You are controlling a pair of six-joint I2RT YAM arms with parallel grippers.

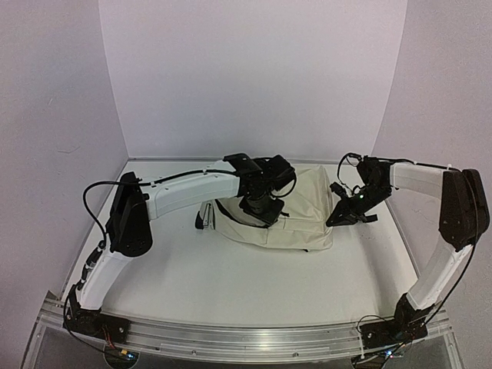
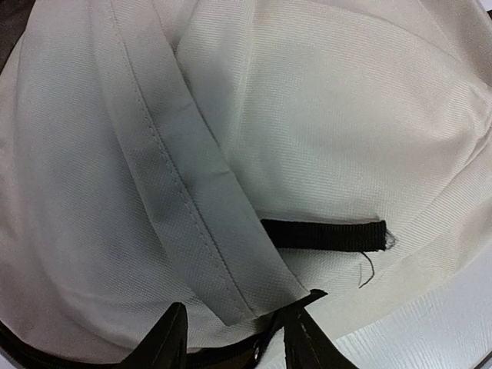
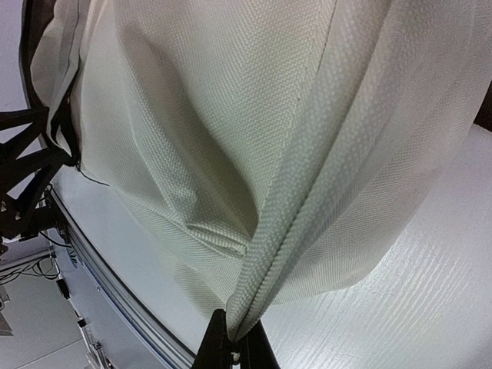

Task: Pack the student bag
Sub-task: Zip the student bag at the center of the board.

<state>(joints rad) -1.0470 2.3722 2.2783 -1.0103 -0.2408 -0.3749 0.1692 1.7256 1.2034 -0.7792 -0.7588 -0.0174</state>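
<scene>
The bag [image 1: 307,201] lies on its side towards the far middle of the table [image 1: 231,280], puffed out and rumpled, with both arms working on it. The right gripper [image 1: 339,217] is closed tight on a raised seam at the bag's right edge, and the right wrist view shows the cloth pulled into a ridge that runs straight down into the pinched fingers. The left gripper [image 1: 261,206] reaches over the top of the bag near its left half. In its wrist view the fingers [image 2: 175,338] stand apart with the end of a cream stitched band [image 2: 192,223] lying between them, just beside a short black strap tab [image 2: 323,234]. Whether they press on that band I cannot tell. A dark edge and a small metal ring show at the very bottom of that view, perhaps a zip, but it is too cropped to be sure. As for progress, the bag looks full enough to hold something, yet its inside is hidden and no opening shows clearly, so I judge the arms are holding and steadying the cloth around an opening or a closing step. The surface is a white board with a fine grain, edged at the near side by a metal rail [image 1: 254,340]. Plain pale walls [image 1: 254,77] close it in on three sides.
</scene>
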